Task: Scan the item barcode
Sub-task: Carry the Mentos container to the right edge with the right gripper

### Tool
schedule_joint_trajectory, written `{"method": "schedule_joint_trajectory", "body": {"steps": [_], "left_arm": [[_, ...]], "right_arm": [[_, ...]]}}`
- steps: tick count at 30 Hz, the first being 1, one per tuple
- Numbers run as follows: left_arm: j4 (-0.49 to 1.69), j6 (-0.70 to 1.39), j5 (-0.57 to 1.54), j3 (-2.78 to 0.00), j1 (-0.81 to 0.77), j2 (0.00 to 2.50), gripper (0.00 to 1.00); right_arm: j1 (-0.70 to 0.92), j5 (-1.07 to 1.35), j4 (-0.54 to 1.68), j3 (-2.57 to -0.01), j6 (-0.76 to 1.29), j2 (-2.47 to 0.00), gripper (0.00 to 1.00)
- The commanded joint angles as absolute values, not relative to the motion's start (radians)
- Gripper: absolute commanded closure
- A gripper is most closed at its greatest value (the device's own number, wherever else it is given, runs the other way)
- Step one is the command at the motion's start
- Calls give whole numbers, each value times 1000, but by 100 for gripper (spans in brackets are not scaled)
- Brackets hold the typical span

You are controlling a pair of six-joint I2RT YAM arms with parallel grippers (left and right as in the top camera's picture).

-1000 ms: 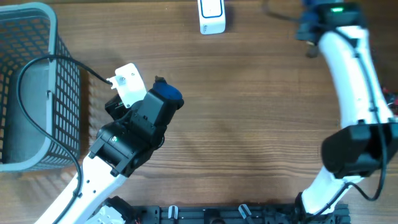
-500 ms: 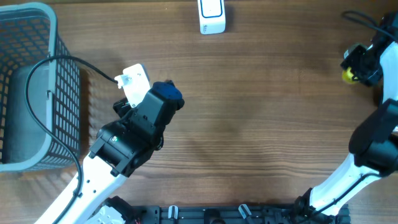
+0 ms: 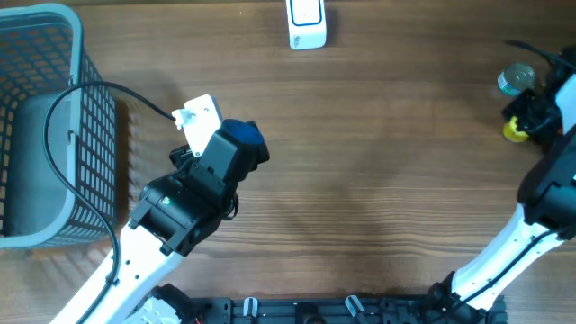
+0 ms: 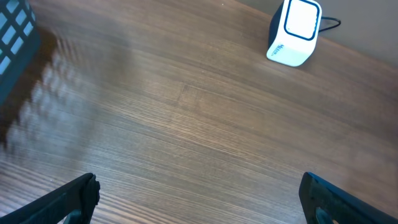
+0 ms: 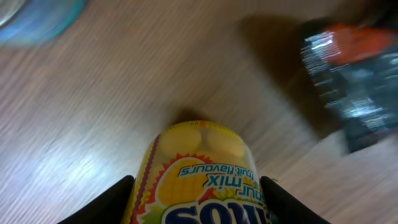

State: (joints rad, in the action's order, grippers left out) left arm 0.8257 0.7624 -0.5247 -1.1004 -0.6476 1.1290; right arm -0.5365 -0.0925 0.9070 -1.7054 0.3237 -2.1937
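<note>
Tub [image 5: 196,155]: small, yellow, round plastic w/ domed lid and glossy wrap label ("fruit mix" reads upside down). It sits at far right edge of table [image 3: 378,180], well apart from scanner [image 3: 306,24] at top centre. Upright or tipped: can't tell.

R pincer [image 5: 198,199] straddles the tub, fingers [image 5: 124,193] one each side of the body. They look at or v. near the walls, but can't tell if it's clamped or only flanking. L pincer [image 4: 198,190] is spread wide w/ nothing in it, over bare table, scanner ahead.

Handling, my guess:
- Light and stiff enough not to crush. Contents prob loose sweets, so wt may shift.
- Glossy label + round wall = slippery, so it could twist in a two-finger hold.
- Best hold is mid-body across the diameter, below the lid. Lid might pop if gripped.
- Barcode not seen in any view, so keep fingers off the printed panel where poss.

Packet [image 5: 351,87], dark and shiny, lies just beside the tub, and a blue item [image 5: 31,18] is near. A straight-up lift looks safest.
</note>
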Motion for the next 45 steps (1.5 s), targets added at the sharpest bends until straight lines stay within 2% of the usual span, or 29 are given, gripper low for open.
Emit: {"method": "schedule_joint_trajectory", "body": {"steps": [1,4,6,7,18,27,33,39,45], "left_arm": [[826,772,-516,-1100,-644,1132,0],[827,772,-512,-1100,-644,1132,0],[827,772,-512,-1100,-644,1132,0],[827,771,-512,-1100,-644,1132,0],[834,770,-513,-1100,-644,1132,0],[834,767,-524,-1100,-644,1132,0],[832,767,-651,-1100,-644,1123,0],[779,719,-829,-1100,-654,991,0],[754,532,-1083,-1099,-823,759,0]], "right_arm": [[-598,-105,893,-1699,315,-2226,35],[-620,-102,886,-1699,313,-2226,25],[-629,-105,883,-1699,314,-2226,3],[-630,-105,883,-1699,314,-2226,0],[-621,-7,933,-1705,293,-2183,0],[-595,0,934,-1705,289,-1935,0],[-558,3,934,-1705,284,-1776,0],[-329,-36,939,-1705,262,-1709,0],[-88,-106,936,-1705,208,-1681,0]]}}
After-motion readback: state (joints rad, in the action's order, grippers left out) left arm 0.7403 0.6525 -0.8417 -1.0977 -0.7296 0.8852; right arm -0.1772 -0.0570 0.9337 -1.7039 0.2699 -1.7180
